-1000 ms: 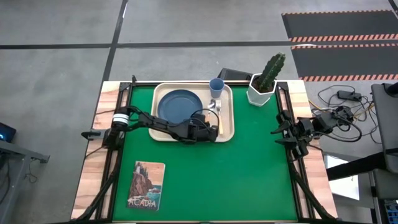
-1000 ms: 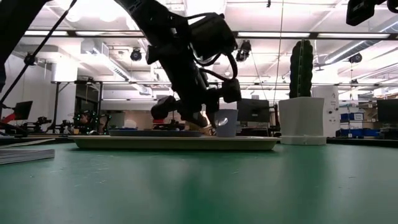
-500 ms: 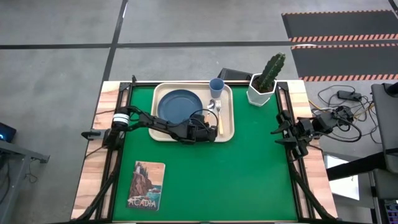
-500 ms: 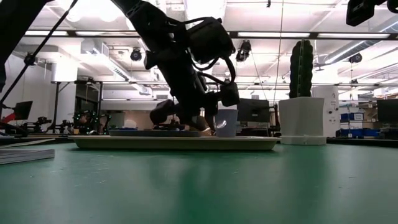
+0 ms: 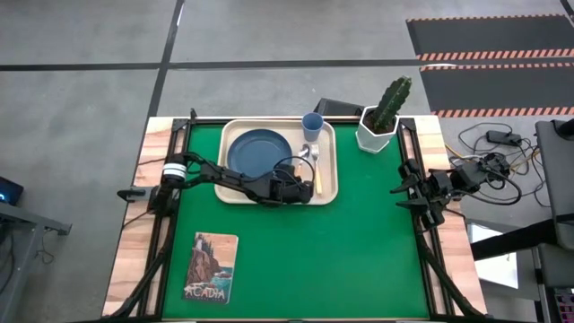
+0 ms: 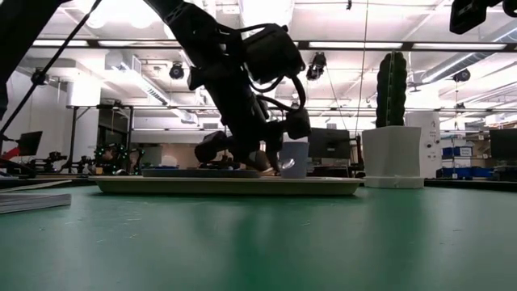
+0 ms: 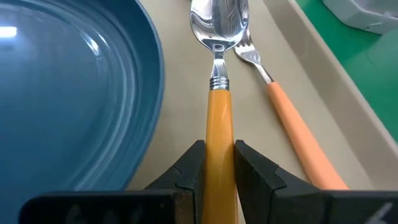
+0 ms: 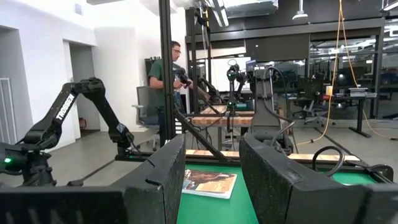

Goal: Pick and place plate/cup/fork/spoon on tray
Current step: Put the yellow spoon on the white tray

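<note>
The cream tray [image 5: 328, 179] holds the dark blue plate [image 5: 257, 152], the light-blue cup [image 5: 312, 126], the fork [image 7: 292, 127] and the spoon [image 7: 219, 93]. Plate, cup and fork rest on the tray floor, the fork lying flat just beside the spoon. My left gripper [image 7: 219, 163] is low over the tray's near right part [image 5: 303, 186] and is shut on the spoon. My right gripper [image 8: 211, 163] stands open at the table's right edge [image 5: 401, 190], holding nothing. My left gripper pinches the spoon's orange handle [image 7: 219, 140] between its two fingers, one on each side. The fingers slant down from the table's near side, and the handle runs straight out ahead, along them. The silver bowl [image 7: 219, 18] points to the far edge, next to the fork's tines, low over the tray floor.
A white pot with a cactus [image 5: 381, 121] stands at the far right of the green mat. A booklet [image 5: 212, 266] lies near the front left. A person stands in the room beyond the table [image 8: 163, 87].
</note>
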